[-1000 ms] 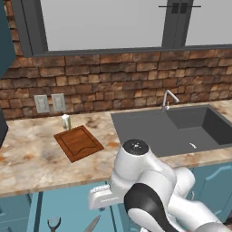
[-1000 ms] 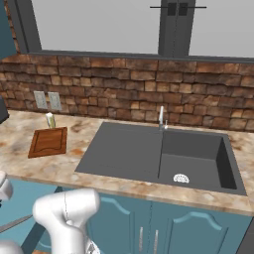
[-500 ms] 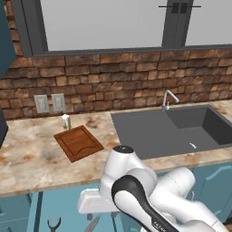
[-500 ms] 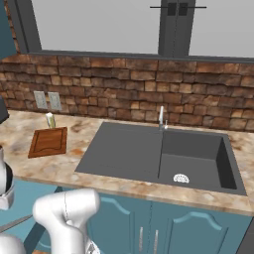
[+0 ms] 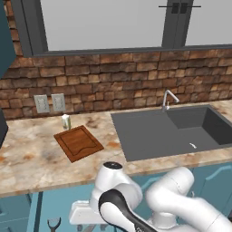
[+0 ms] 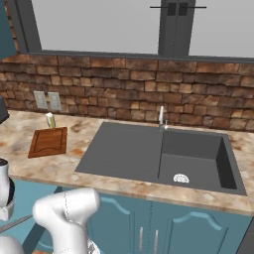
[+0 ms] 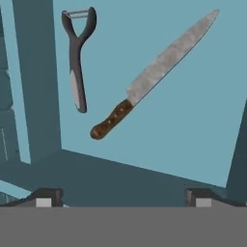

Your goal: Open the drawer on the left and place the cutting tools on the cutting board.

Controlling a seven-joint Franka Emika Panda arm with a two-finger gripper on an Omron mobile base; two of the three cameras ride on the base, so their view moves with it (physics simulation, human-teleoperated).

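The drawer (image 7: 159,120) stands open below the front edge of the worktop (image 5: 27,158), and its pale blue floor is seen from above in the hand view. Toward its left wall a dark grey tool (image 7: 76,58) lies lengthways; with its forked head and crossbar it looks more like a peeler than scissors. Just beside it, apart and not touching, the knife (image 7: 154,72) is laid at a slant, the brown handle toward the near wall, the silver blade running to the far right corner. The gripper (image 7: 120,195) hangs above the near wall, the fingers (image 7: 46,197) spread wide with nothing between them.

The knife is judged the nearer pick. The hand should be turned so the fingers straddle the handle across its width, then lowered squarely to the floor before being closed. The cutting board (image 5: 78,143) waits on the worktop, left of the sink (image 5: 172,129), beside a small carton (image 5: 66,121).
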